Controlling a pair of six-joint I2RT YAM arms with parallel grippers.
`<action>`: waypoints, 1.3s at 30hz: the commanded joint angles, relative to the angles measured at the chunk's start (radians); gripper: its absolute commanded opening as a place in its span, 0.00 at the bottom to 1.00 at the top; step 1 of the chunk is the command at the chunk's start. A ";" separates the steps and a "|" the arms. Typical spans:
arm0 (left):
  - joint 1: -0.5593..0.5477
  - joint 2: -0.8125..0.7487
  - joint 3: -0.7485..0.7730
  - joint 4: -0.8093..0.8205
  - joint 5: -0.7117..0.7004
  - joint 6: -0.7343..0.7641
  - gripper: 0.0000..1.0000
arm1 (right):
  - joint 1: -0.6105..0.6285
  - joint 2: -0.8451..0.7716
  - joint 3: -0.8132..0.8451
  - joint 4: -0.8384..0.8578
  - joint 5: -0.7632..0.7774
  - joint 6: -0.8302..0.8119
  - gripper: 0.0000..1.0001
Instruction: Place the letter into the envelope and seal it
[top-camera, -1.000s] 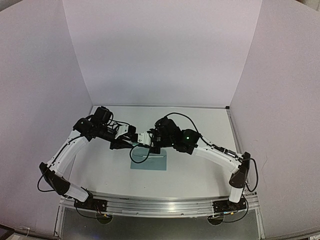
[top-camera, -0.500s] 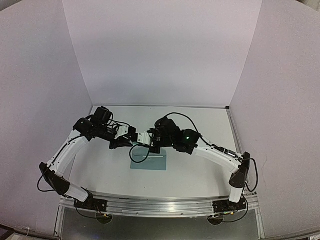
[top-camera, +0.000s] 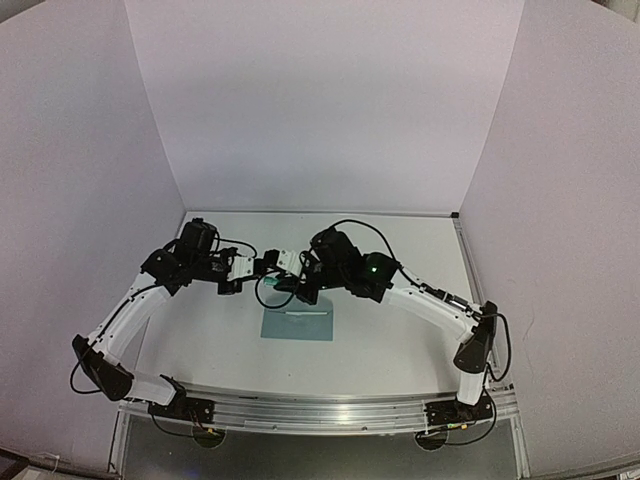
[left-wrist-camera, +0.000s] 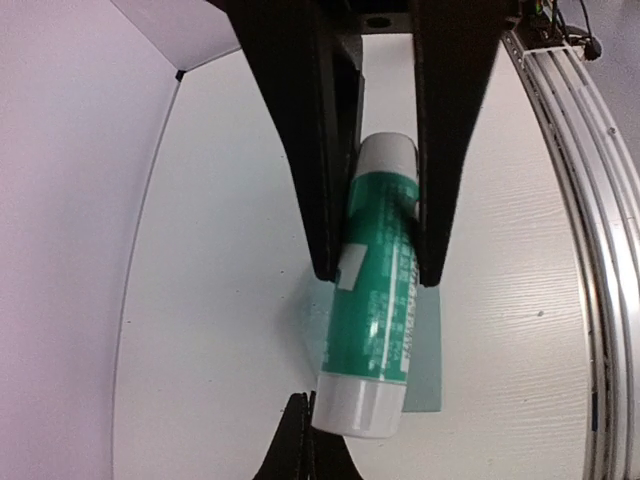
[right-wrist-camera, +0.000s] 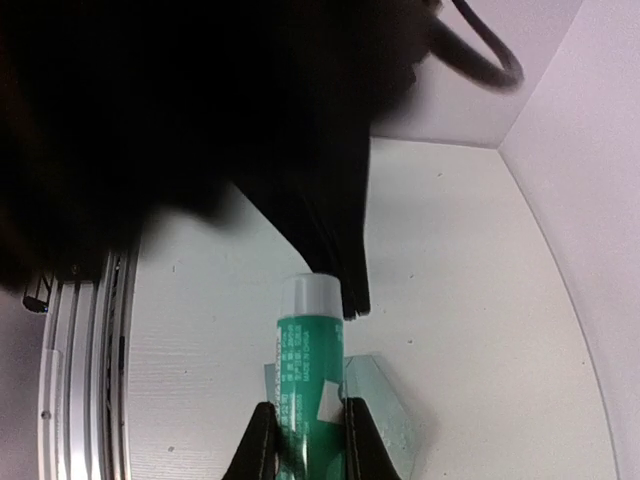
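The left claw (left-wrist-camera: 380, 272) pinches a green glue stick (left-wrist-camera: 372, 330). The right claw (top-camera: 300, 288) sits at the stick's white end, and I cannot tell its grip. The envelope (top-camera: 297, 326) lies flat on the surface (top-camera: 400, 345), at 6 o'clock from both.

Flat pale teal-blue rectangular paper envelope (top-camera: 297, 327) (left-wrist-camera: 428, 350) (right-wrist-camera: 380, 400): wider than tall, lying flat on white tabletop (top-camera: 400, 340), mid-width, toward near edge. Long sides roughly parallel to near edge. Thin white strip along far long side. Wrist views show only part.
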 joint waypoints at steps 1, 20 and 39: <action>-0.008 -0.041 0.036 0.056 0.021 0.095 0.04 | -0.016 0.022 0.030 0.010 -0.025 0.098 0.00; -0.017 -0.021 0.050 -0.003 0.083 0.048 0.37 | -0.016 0.023 0.048 0.011 -0.028 0.084 0.00; -0.017 -0.095 -0.070 0.191 0.021 0.133 0.00 | -0.061 0.080 0.090 0.018 -0.145 0.285 0.00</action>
